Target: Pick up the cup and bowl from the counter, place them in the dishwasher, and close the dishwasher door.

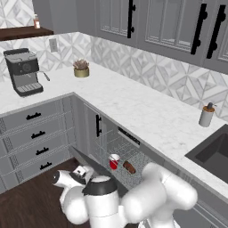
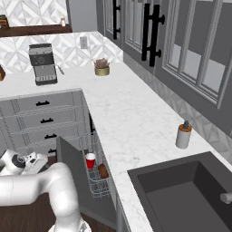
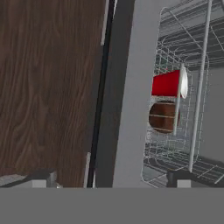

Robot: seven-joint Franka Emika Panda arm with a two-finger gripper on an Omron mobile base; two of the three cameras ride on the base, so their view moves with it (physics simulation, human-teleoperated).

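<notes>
Nearest, white arm's two-finger gripper (image 3: 111,179) low over dark wood floor (image 3: 48,87), jaws spread wide, holding nothing. Just beyond, flat grey dishwasher door (image 3: 129,100) partly raised. Farther in, small red plastic cup (image 3: 166,84) beside dark brown round bowl (image 3: 162,117), both in grey wire rack (image 3: 197,87). Loading apparently done; closing step in hand. Next: push door up until shut.

Glossy white arm (image 1: 156,196), all fat rounded segments like stacked bulbs, smooth shells with no cables or screws I can make out. There's a dark grey band at the joint sitting on the domed segment in the left base view. The hand end is white too, with a dark round patch and some small black-and-white blocky bits around the gripper (image 1: 80,171). In the hand view the two fingertips (image 3: 43,177) are small, dark grey and squared-off.
</notes>
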